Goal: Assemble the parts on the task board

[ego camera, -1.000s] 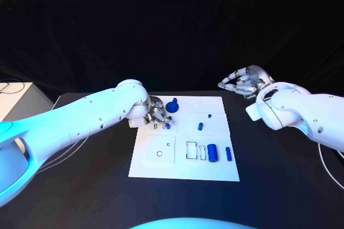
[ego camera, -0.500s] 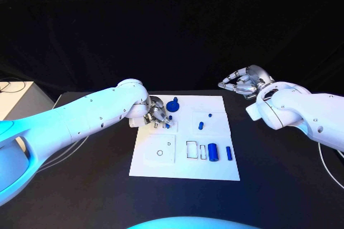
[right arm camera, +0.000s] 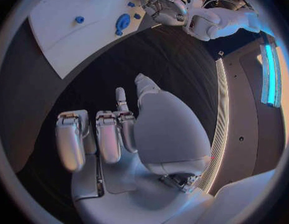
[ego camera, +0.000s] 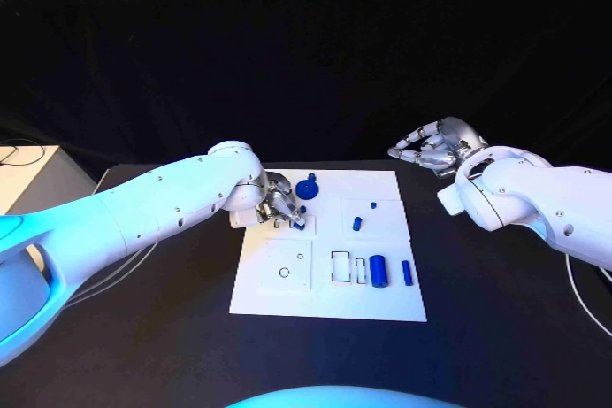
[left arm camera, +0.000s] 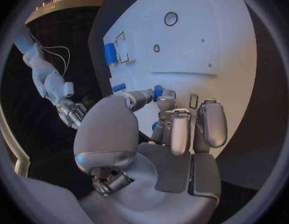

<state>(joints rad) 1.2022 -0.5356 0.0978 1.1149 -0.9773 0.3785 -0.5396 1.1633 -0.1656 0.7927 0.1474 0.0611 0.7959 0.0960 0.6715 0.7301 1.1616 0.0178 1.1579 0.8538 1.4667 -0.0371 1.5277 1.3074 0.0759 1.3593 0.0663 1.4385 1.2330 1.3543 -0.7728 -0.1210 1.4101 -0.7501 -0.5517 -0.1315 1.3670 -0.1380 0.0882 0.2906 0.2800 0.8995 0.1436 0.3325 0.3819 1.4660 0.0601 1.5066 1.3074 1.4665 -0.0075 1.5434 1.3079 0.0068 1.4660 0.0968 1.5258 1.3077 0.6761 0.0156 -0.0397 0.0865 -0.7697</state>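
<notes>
While the left hand [ego camera: 277, 204] bends over the far left corner of the task board [ego camera: 326, 302], its fingertips [left arm camera: 158, 91] close on a small blue part [ego camera: 299, 220] there; the left wrist view shows a thumb tip and a finger tip meeting on that blue piece, so I judge it pinched, though whether it is already seated in the board or lifted just clear I cannot tell. Just beyond the hand stands a round blue knob [ego camera: 308, 190]; toward the middle of the board lie a short blue peg [ego camera: 358, 223] and a smaller blue stud [ego camera: 372, 204]; nearer the robot a thick blue cylinder [ego camera: 378, 272] and a thin blue bar [ego camera: 407, 273] lie side by side next to outlined rectangular slots [ego camera: 340, 267]. The right hand [ego camera: 432, 149] hangs off the board past its far right corner, above the black table [ego camera: 153, 337], fingers loosely curled with nothing in them. The step in hand looks like fitting this one small piece at the far left corner; the next move calls for a steady, upright press or a clean lift, with the knob close enough to be knocked.
</notes>
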